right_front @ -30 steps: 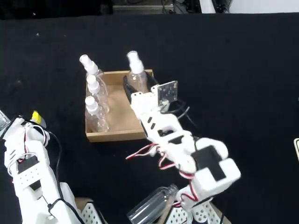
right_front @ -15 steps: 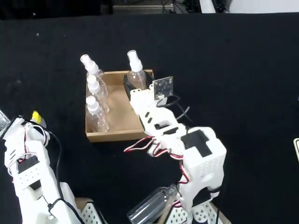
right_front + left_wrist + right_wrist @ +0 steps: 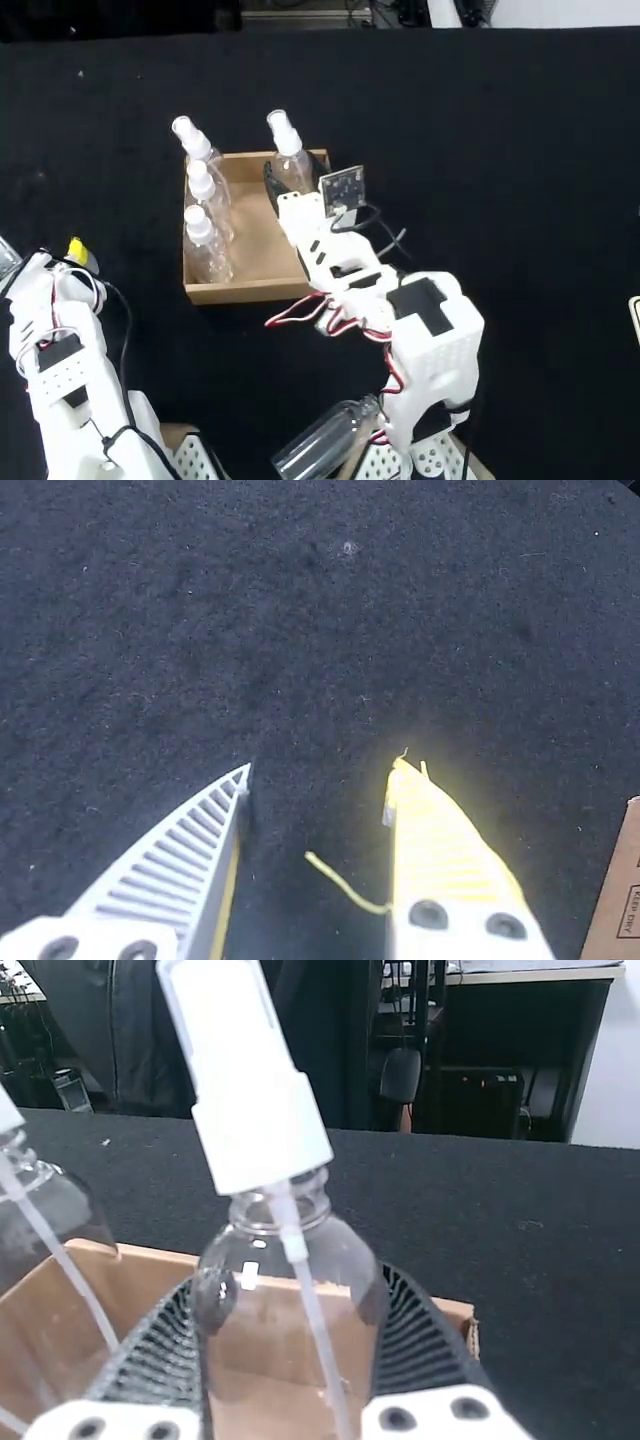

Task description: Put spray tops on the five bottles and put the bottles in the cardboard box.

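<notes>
capped bottle going into the cardboard box (image 3: 245, 291). right hand (image 3: 290, 1360) is closed around the held bottle (image 3: 291, 165), with a ribbed finger on each side of its shoulder and its spray top (image 3: 245, 1090) sticking up above the grip. in the high view the bottle sits at the box's far corner, just inside the rim, roughly upright. can't tell if its base touches the box floor. three capped bottles (image 3: 207, 190) stand in a row along the box wall opposite the held one, and the middle of the box floor is bare. fifth bottle (image 3: 325, 440) lies on its side well apart from the box, near the arm bases, with no top on it. left hand (image 3: 322, 770) is spread open and holds nothing, over bare desk (image 3: 500, 150) off to the side of the box.

risks, as judgement:
- if the base is off the floor or leaning on the wall at release, the bottle likely tips, because it is light and the sprayer makes it top heavy.
- a fall toward the box centre could knock the row.
- the fingers hug the shoulder tightly, so a pull-back before they open wide could drag the bottle up over the rim.
- the fifth bottle could roll if an arm brushes it.
- four are capped, so the task is near its end.
</notes>
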Available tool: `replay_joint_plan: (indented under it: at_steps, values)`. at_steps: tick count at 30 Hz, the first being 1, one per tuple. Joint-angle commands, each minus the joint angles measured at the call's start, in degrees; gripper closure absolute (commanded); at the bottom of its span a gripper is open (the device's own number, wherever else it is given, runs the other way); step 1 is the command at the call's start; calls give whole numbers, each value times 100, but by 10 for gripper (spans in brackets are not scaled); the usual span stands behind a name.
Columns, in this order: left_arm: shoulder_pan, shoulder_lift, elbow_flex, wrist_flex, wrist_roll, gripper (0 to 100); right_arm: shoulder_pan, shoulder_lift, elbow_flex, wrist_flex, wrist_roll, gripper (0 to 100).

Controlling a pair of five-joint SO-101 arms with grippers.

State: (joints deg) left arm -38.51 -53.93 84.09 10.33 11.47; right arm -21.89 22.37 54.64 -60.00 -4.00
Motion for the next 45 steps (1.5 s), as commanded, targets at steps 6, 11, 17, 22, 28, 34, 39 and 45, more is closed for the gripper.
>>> replay_joint_plan:
  at_steps: [6, 11, 17, 22, 28, 34, 39, 45]
  values:
    - [4, -53, -57, -114, 70, 805, 97, -4, -224, -88, 97, 982]
    - [4, -53, -57, -114, 70, 805, 97, -4, -224, -88, 105, 982]
    - [4, -53, -57, -114, 70, 805, 9, -4, -207, -88, 105, 982]
    - [-4, -53, -57, -114, 70, 805, 9, -4, -207, -88, 105, 949]
    - [-13, -53, -57, -114, 70, 805, -88, -4, -101, -88, 105, 832]
    - [-22, -53, -57, -114, 70, 805, -97, -13, -66, -123, 105, 839]
    - [-22, -53, -57, -114, 70, 805, -114, -48, 13, -141, 105, 837]
    - [-22, -53, -57, -114, 70, 805, -114, -40, 4, -141, 105, 816]
